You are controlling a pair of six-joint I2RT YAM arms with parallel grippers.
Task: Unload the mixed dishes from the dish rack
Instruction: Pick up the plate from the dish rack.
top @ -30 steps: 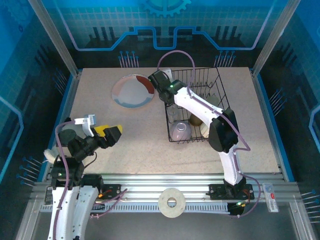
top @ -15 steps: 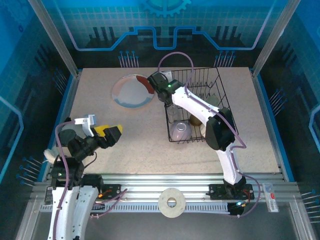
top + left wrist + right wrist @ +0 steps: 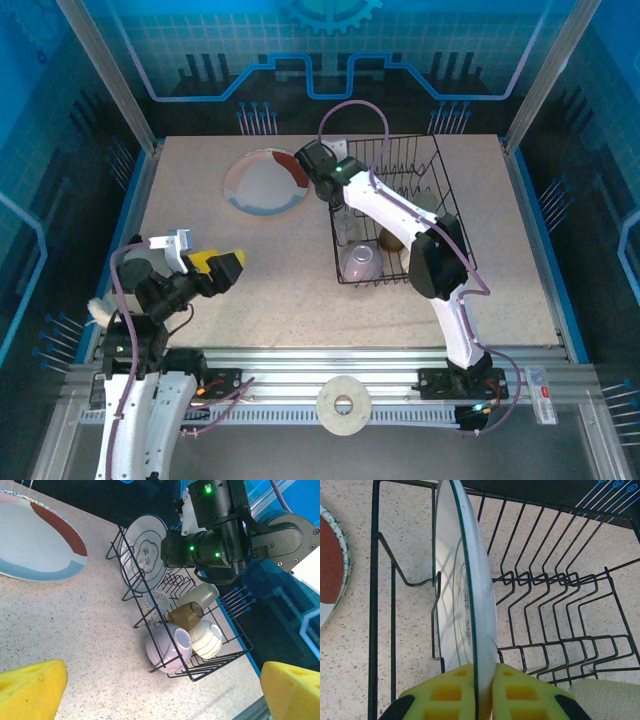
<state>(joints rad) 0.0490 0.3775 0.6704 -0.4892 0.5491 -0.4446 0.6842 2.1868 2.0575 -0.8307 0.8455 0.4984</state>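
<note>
Hovering over the table's (image 3: 280, 300) near left corner, the left gripper (image 3: 208, 262) is holding its yellow pads (image 3: 30, 690) wide apart, gripping nothing. Further in, the dish rack (image 3: 372, 630) is sitting right of centre, carrying a lavender bowl (image 3: 167, 650) and a cream bowl (image 3: 205, 639) at its near end, with a brown cup (image 3: 184, 616) and a clear glass (image 3: 159, 600) just behind. At the far end the right gripper (image 3: 482, 690) is clamping the rim of a white plate (image 3: 460, 605) standing upright among the prongs. Left of the rack, a red-and-white plate (image 3: 265, 182) is lying flat.

Right fingers (image 3: 451, 692) tight, left fingers (image 3: 30, 690) wide.
</note>
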